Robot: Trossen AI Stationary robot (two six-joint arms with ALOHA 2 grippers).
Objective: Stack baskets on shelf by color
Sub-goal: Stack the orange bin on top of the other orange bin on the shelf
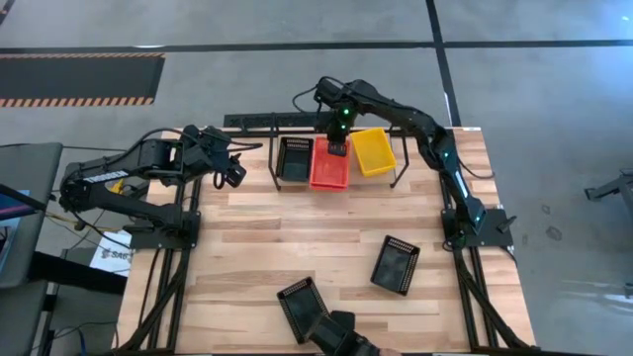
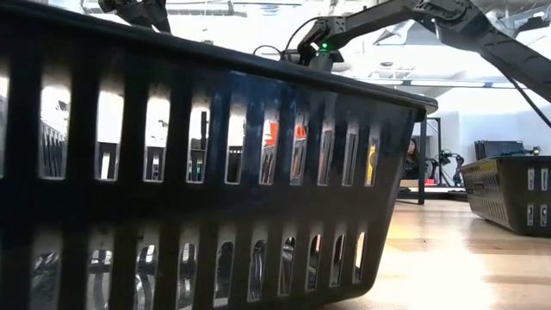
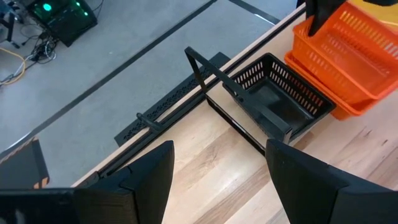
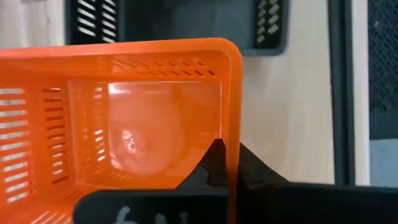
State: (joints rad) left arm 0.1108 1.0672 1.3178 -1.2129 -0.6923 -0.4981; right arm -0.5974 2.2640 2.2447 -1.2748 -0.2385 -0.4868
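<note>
1. The right gripper [image 1: 338,148] is clamped on the rim of the red-orange basket [image 1: 327,166], lowering it mid-shelf [image 1: 274,170] onto its own colour.
2. The left gripper [image 1: 231,174], fingers apart, waits near the tabletop's far left corner.
3. Two black baskets [image 1: 396,265] lie unsorted near the front edge.

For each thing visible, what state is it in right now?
Right gripper: shut on the top red-orange basket rim, over the shelf.
Left gripper: open, empty.
Black basket on shelf: upright, empty.
Yellow basket: on shelf, askew.
Two black baskets: loose on table.
</note>
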